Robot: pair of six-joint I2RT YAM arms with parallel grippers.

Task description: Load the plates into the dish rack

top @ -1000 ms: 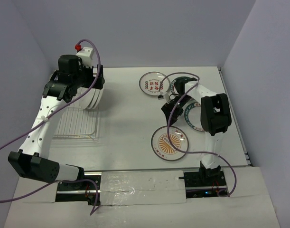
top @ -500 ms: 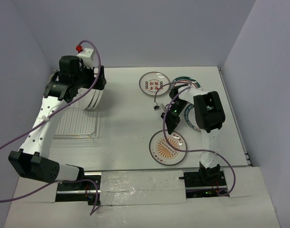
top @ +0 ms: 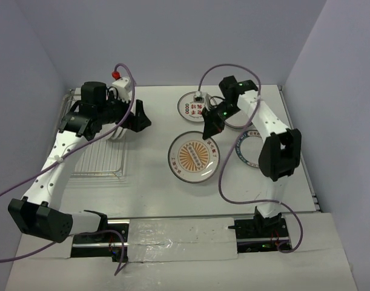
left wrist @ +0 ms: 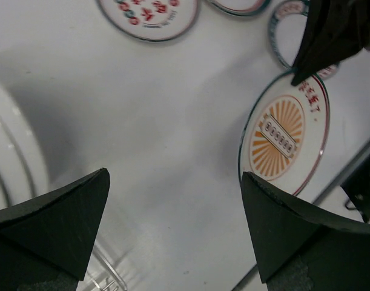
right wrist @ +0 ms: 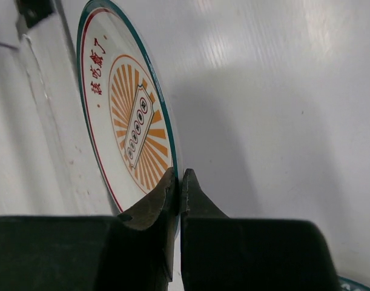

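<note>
Table [top: 149, 182], white, walled on three sides. Dish rack [top: 95, 159] sits on the left half of it, silver wire bars, the near part holding nothing. White racked plates [left wrist: 9, 151] stand on edge at its far end, count not clear, mostly hidden in the top view.

Left arm [top: 56, 159] reaches up over the rack. Right arm [top: 275, 151] reaches forward and bends left toward mid-table.

Sunburst plate [right wrist: 127, 124], orange rays with a teal and red rim, hangs over mid-table between the rack and the loose plates. It is tilted and looks lifted off the surface. Red-patterned plate [top: 191, 108] lies flat at the far middle, partly hidden by the right arm. Teal-ringed plate [top: 247, 147] lies flat on the right, beside the right arm's forearm. Another teal rim shows behind that arm, too hidden to describe.

Left gripper [top: 139, 121] hovers just right of the rack's far end, fingers [left wrist: 57, 218] spread wide, nothing between them, pointing toward the sunburst plate. Right gripper [right wrist: 179, 191] is pinched tight on the sunburst plate's rim at its far right edge, pads on both faces. The two grippers are apart, with bare table between them.
</note>
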